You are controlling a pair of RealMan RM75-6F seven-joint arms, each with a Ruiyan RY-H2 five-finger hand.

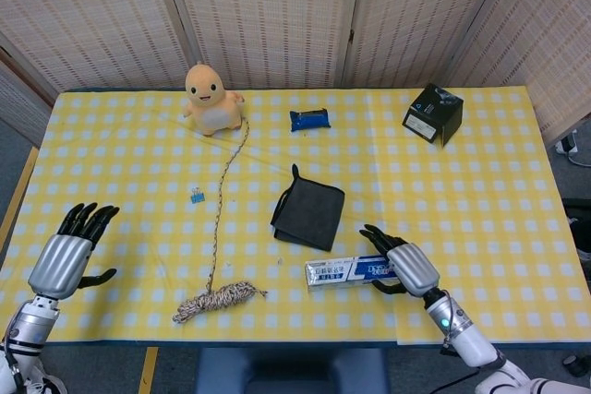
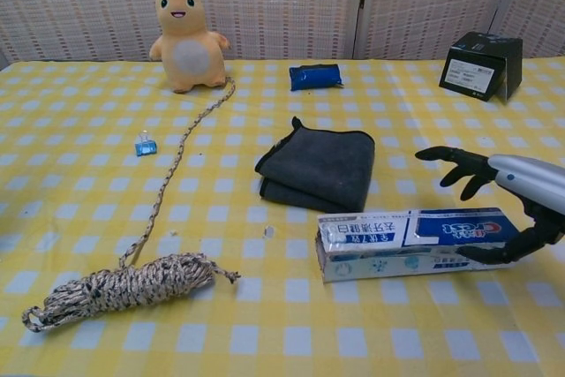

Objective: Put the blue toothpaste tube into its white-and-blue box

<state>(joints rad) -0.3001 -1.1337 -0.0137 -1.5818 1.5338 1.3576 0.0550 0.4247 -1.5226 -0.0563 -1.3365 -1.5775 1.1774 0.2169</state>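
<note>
The white-and-blue toothpaste box [image 1: 351,272] [image 2: 410,240] lies flat on the yellow checked table, near the front edge, with its long side running left to right. No loose toothpaste tube shows in either view. My right hand [image 1: 406,267] [image 2: 503,192] is at the box's right end with its fingers spread apart above it, and the thumb lies close along the box's front edge. It grips nothing. My left hand [image 1: 66,256] hovers open over the front left of the table, far from the box, and shows only in the head view.
A folded grey cloth [image 1: 309,209] [image 2: 322,165] lies just behind the box. A coiled rope [image 1: 217,300] [image 2: 124,284] trails back to an orange plush toy [image 1: 211,99]. A small blue clip [image 1: 197,196], a blue packet [image 1: 309,119] and a black box [image 1: 434,113] lie further back.
</note>
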